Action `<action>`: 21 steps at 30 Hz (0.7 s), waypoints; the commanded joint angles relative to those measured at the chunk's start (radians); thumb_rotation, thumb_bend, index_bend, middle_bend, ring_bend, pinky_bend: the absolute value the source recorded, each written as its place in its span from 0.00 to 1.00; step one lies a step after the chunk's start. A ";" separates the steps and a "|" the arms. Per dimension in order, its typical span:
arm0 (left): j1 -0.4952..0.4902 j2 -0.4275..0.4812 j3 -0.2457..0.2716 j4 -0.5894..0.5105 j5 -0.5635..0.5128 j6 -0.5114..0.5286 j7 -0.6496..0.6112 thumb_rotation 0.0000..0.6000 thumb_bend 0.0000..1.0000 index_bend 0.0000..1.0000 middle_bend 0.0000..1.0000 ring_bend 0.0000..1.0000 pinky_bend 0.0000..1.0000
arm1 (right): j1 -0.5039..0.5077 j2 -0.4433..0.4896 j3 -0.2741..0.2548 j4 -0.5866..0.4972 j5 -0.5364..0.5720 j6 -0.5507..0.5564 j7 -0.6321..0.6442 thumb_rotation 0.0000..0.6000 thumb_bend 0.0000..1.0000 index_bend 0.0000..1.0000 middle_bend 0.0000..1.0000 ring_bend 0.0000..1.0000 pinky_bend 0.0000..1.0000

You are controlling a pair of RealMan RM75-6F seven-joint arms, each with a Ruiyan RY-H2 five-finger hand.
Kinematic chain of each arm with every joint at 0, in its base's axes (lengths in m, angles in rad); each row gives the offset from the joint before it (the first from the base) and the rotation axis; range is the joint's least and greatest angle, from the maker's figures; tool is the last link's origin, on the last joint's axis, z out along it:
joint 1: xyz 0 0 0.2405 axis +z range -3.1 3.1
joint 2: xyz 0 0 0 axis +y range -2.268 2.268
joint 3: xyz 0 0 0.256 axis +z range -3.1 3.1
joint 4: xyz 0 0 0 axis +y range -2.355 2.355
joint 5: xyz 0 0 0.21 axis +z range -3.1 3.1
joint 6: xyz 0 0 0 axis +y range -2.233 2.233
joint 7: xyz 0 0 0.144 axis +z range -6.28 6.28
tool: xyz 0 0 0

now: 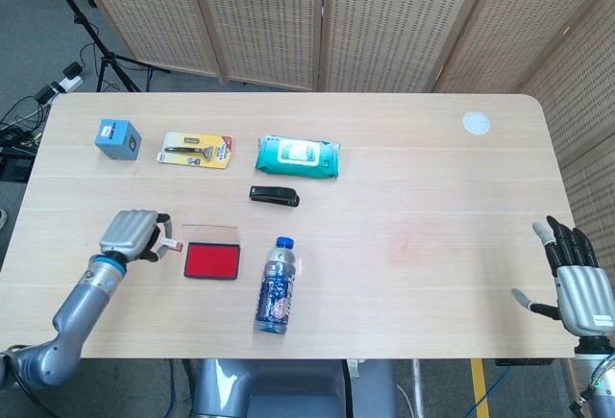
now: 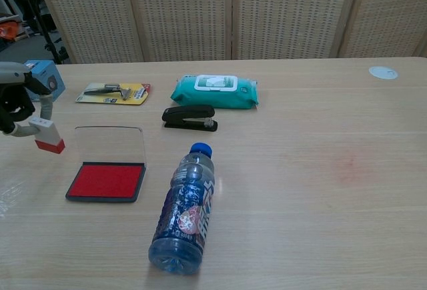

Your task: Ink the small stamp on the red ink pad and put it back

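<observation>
Holding: the left hand grips the small stamp between its fingers, the stamp hanging just beyond the fingertips, clear of the table.
Stamp face: its lower end shows red in the chest view; the upper body is white.
Stamp place: to the left of the red ink pad, apart from it, not touching it; in the head view the stamp sits between the left hand and the ink pad.
Ink pad: lies open and flat on the table, its clear lid folded back on the far side.
Water bottle: a bottle with a blue cap lies on its side just right of the ink pad, cap pointing away from the robot.
Stapler: a black stapler rests beyond the bottle, near the middle of the table.
Wipes: a teal pack of wipes lies just behind the stapler.
Razor: a razor on a yellow card lies left of the wipes.
Box: a small blue box stands near the far left corner.
White disc: a small round disc sits near the far right corner.
Right hand: the right hand is at the near right edge, fingers spread apart, holding nothing.
</observation>
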 commanded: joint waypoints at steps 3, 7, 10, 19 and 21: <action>0.033 0.013 -0.004 0.122 -0.003 -0.098 -0.129 1.00 0.39 0.61 0.89 0.91 0.87 | 0.000 -0.003 -0.002 -0.002 -0.002 -0.001 -0.010 1.00 0.00 0.00 0.00 0.00 0.00; 0.055 -0.008 0.002 0.250 0.011 -0.189 -0.219 1.00 0.39 0.61 0.89 0.91 0.87 | 0.003 -0.007 -0.002 -0.001 0.002 -0.006 -0.020 1.00 0.00 0.00 0.00 0.00 0.00; 0.072 -0.034 -0.002 0.319 0.039 -0.213 -0.270 1.00 0.39 0.61 0.89 0.91 0.87 | 0.004 -0.010 -0.002 0.000 0.003 -0.010 -0.026 1.00 0.00 0.00 0.00 0.00 0.00; 0.113 -0.087 -0.018 0.429 0.126 -0.256 -0.392 1.00 0.39 0.61 0.89 0.91 0.86 | 0.003 -0.009 -0.002 0.000 0.004 -0.007 -0.025 1.00 0.00 0.00 0.00 0.00 0.00; 0.122 -0.093 -0.026 0.441 0.149 -0.261 -0.424 1.00 0.40 0.61 0.89 0.91 0.86 | 0.003 -0.009 -0.002 0.001 0.004 -0.008 -0.025 1.00 0.00 0.00 0.00 0.00 0.00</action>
